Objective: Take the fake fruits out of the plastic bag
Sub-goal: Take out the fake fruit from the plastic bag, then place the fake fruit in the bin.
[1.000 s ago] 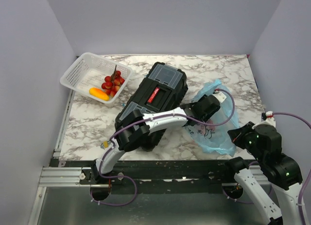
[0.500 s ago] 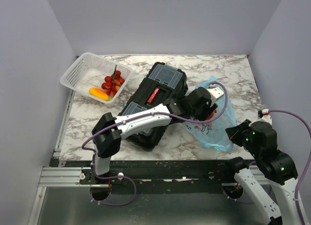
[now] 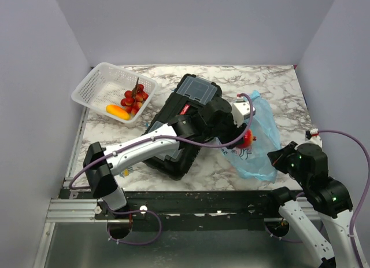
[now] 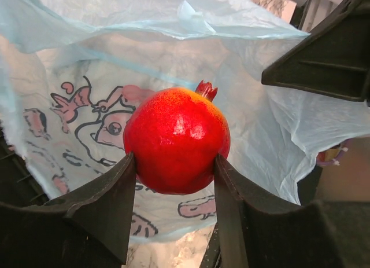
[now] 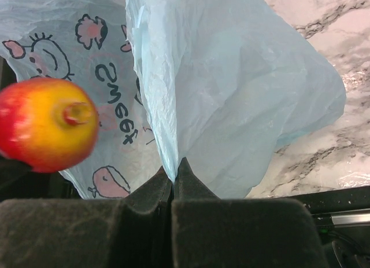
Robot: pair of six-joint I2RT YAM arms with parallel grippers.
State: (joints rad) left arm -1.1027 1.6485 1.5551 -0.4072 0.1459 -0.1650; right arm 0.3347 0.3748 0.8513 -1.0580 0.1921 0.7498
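Note:
My left gripper is shut on a red round fruit and holds it over the left part of the light-blue plastic bag. In the left wrist view the fruit sits between both fingers, with the bag's cartoon print behind it. My right gripper is shut on a fold of the bag; the fruit shows at that view's left. In the top view the right gripper is at the bag's near right corner. Red grapes and an orange-yellow fruit lie in the basket.
A white mesh basket stands at the back left. A black toolbox lies tilted in the middle, under my left arm. Grey walls close in the marble table on three sides.
The left gripper has risen with the red fruit in it, and the left arm's elbow has swung left. The right gripper keeps its hold.

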